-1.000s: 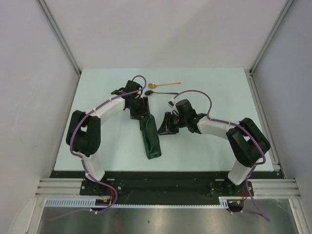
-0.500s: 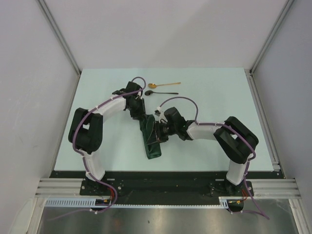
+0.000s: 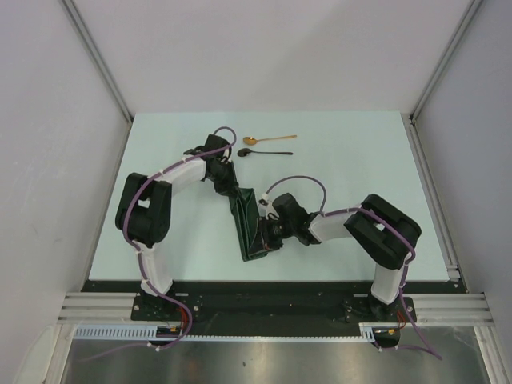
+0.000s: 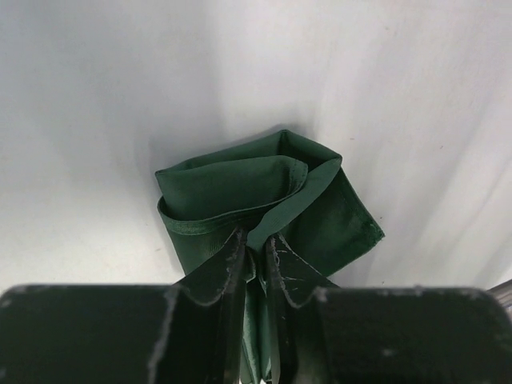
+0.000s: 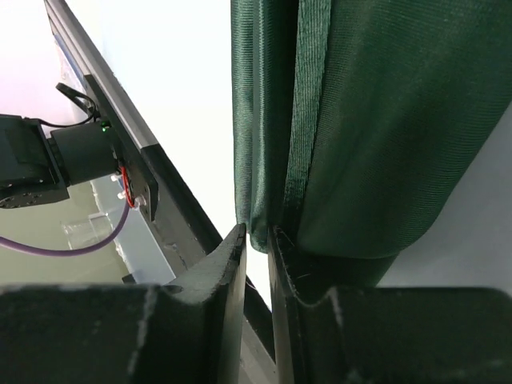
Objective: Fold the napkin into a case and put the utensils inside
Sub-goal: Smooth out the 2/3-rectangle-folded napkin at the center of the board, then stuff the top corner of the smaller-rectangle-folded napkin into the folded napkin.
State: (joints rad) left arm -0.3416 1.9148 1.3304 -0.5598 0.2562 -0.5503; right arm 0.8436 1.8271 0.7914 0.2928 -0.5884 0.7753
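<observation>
The dark green napkin (image 3: pixel 249 228) lies as a narrow, long folded case in the middle of the table. My left gripper (image 3: pixel 234 194) is shut on its far end; in the left wrist view the cloth (image 4: pixel 240 188) bunches open like a pouch mouth just past my gripper (image 4: pixel 256 242). My right gripper (image 3: pixel 263 234) is at the case's right side near its near end. In the right wrist view it (image 5: pixel 258 234) is nearly closed, pinching the cloth's (image 5: pixel 384 120) edge at the tips. The gold spoon (image 3: pixel 268 138) and the black spoon (image 3: pixel 265 152) lie side by side behind the napkin.
The pale table (image 3: pixel 360 160) is walled on three sides. The black base rail (image 5: pixel 120 144) runs along the near edge, close in front of the napkin's near end. The spoons lie a little beyond my left wrist.
My right gripper has moved left and toward me, from beside the napkin onto its right edge. My left gripper has stayed on the far end. The spoons have not moved.
</observation>
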